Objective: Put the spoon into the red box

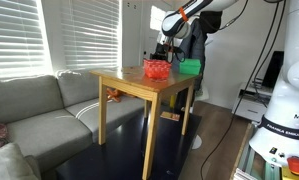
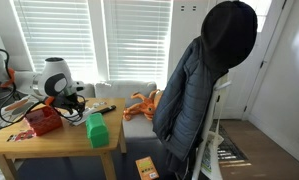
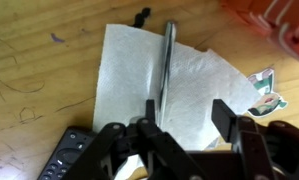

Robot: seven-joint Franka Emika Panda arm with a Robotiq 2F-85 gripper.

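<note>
The gripper (image 3: 189, 120) hangs over the wooden table (image 3: 29, 90) with its jaws spread wide and the spoon between them. Beneath it, the spoon (image 3: 167, 60) lies lengthwise on a white napkin (image 3: 124, 70), apart from the red box (image 3: 274, 15). In an exterior view the red box (image 2: 44, 121) sits toward the table's middle, and a green box (image 2: 97, 131) stands beside it, nearer a table edge.
</note>
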